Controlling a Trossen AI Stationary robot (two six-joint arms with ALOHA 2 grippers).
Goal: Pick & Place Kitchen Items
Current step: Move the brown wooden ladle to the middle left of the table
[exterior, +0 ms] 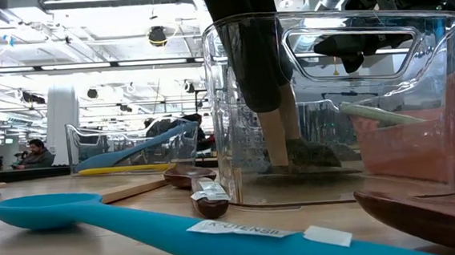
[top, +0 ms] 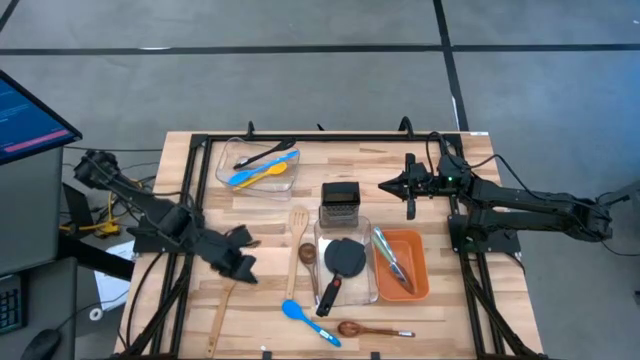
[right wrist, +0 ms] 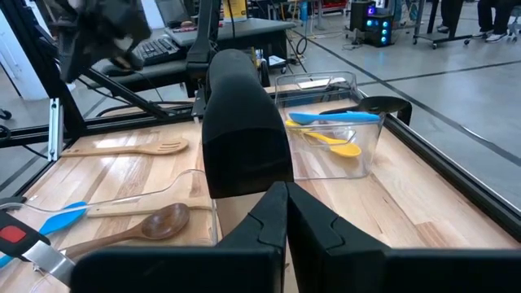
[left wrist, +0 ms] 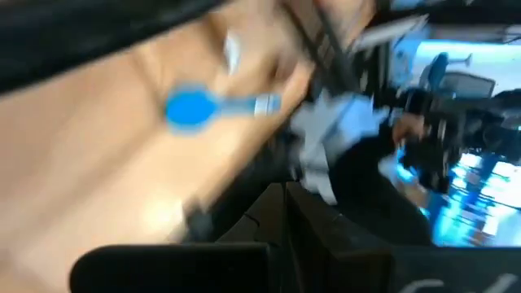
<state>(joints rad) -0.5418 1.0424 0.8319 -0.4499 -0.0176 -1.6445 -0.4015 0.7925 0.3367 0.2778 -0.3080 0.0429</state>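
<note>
Lying diagonal, blue spoon, bowl upper-left

White sticker on blue spoon handle, low view: reads roughly "K-UTENSIL", first letters unclear; second blank tag beside it on handle; monitor off bench left edge shows text, unreadable

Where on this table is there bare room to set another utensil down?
Bare wood shows at the back, between the clear bin holding blue and yellow spoons and the right gripper, and along the right edge beside the orange bin. The middle is crowded: grater, clear tray, wooden spoons. The left gripper hangs over the front-left.
</note>
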